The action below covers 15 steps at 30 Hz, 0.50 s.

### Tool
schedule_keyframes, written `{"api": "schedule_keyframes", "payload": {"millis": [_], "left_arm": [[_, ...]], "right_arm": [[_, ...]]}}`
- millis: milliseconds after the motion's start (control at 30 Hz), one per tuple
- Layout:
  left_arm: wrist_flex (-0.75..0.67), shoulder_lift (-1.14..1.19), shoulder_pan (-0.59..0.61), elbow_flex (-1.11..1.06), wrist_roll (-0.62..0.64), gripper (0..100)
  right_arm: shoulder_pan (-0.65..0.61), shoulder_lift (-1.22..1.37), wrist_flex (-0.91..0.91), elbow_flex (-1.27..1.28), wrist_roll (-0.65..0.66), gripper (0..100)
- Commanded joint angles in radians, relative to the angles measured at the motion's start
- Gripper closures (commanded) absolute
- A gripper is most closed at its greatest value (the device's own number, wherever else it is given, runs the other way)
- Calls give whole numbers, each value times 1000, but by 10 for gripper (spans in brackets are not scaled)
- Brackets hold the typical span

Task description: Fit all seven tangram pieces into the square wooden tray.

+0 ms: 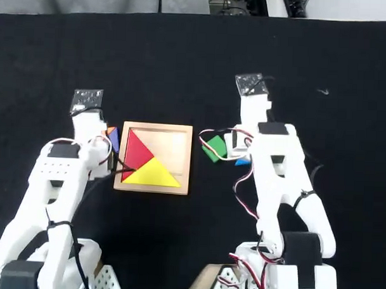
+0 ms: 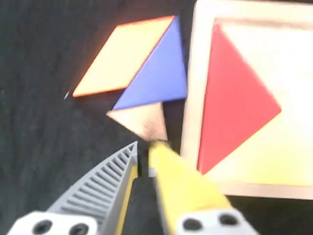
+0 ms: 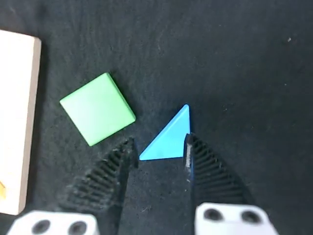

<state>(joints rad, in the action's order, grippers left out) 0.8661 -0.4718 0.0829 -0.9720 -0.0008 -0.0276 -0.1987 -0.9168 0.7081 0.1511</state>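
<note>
The square wooden tray (image 1: 183, 158) holds a red triangle (image 1: 137, 150) and a yellow triangle (image 1: 154, 175). Just outside its left rim (image 2: 191, 98) lie an orange parallelogram (image 2: 122, 56), a blue triangle (image 2: 156, 73) and a small tan triangle (image 2: 144, 122). My left gripper (image 2: 143, 149) is shut, with its tips at the tan triangle's near corner. To the right of the tray lie a green square (image 3: 98, 108) and a light blue triangle (image 3: 168, 137). My right gripper (image 3: 158, 147) is open and low, with one finger on each side of the light blue triangle.
The table is covered in black cloth (image 1: 323, 60). The tray's upper right part is bare wood (image 1: 174, 144). Both arm bases stand at the table's front edge. The tray's right rim (image 3: 19, 122) lies close to the green square.
</note>
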Motion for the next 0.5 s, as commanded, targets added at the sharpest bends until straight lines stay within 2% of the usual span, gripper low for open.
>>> {"api": "schedule_keyframes", "payload": {"millis": [0, 133, 333, 467], "left_arm": [[-14, 2, -28, 94, 12, 966], [-26, 5, -31, 107, 87, 970], [-54, 5, -134, 96, 78, 970], [-54, 9, -145, 105, 80, 971]], "right_arm": [[-9, -45, 43, 2, -9, 840], [-12, -44, 107, 44, -5, 840], [-9, -45, 115, 50, -5, 840], [-9, -45, 109, 53, -5, 840]]}}
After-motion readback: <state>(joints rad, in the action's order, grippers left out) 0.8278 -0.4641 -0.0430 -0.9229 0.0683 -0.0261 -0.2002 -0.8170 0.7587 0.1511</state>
